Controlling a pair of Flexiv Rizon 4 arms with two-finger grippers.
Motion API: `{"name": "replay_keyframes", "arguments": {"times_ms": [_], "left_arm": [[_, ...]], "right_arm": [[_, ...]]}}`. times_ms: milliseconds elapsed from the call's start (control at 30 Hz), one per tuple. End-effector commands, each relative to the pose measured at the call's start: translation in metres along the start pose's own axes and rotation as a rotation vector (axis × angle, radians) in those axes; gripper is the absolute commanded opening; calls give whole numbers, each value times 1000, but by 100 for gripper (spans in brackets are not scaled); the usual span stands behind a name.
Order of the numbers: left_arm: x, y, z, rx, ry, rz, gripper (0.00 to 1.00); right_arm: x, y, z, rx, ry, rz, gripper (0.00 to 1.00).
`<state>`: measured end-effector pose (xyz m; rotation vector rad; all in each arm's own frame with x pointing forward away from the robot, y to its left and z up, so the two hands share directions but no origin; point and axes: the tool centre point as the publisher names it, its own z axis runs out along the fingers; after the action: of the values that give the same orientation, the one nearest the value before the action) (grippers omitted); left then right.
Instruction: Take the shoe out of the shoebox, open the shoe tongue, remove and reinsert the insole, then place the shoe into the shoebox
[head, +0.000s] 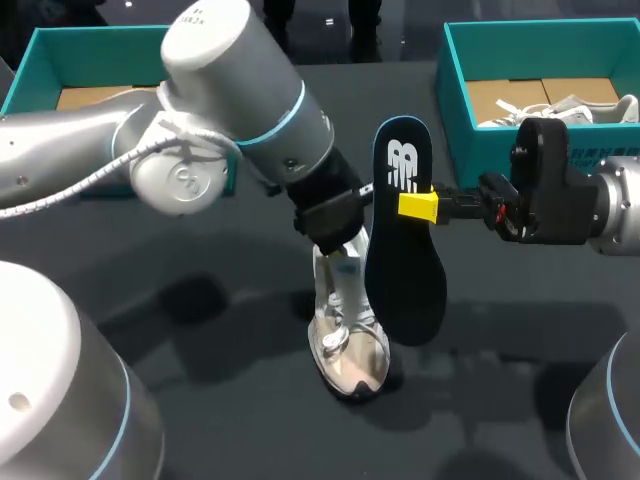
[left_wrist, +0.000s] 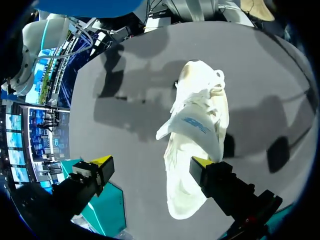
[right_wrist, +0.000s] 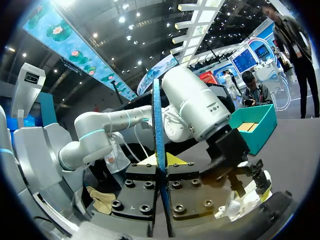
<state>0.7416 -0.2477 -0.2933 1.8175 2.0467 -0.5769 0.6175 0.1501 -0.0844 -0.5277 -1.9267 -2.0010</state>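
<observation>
Head view: the right gripper pinched a dark insole upright above the table. The insole was just beside the pale shoe, which rested on the tabletop under the left arm, outside the left shoebox and the right shoebox.

Left wrist view: the left gripper stood spread wide, one finger against the shoe, the other well clear of it over bare table.

Right wrist view: the insole ran edge-on between the right gripper's yellow tips, which were clamped on it from both sides. The left arm and the shoe lay ahead.
</observation>
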Motion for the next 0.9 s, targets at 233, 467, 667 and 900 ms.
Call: {"name": "replay_keyframes", "arguments": {"times_ms": [233, 467, 667, 900], "left_arm": [[-19, 10, -10, -63, -316, -12, 100], [-37, 15, -33, -100, -459, 32, 100], [-48, 14, -58, -75, -631, 132, 100], [-48, 14, -58, -75, -631, 132, 100]], "right_arm": [[0, -1, 2, 0, -1, 1, 0], [0, -1, 2, 0, -1, 1, 0], [0, -1, 2, 0, -1, 1, 0], [0, -1, 2, 0, -1, 1, 0]]}}
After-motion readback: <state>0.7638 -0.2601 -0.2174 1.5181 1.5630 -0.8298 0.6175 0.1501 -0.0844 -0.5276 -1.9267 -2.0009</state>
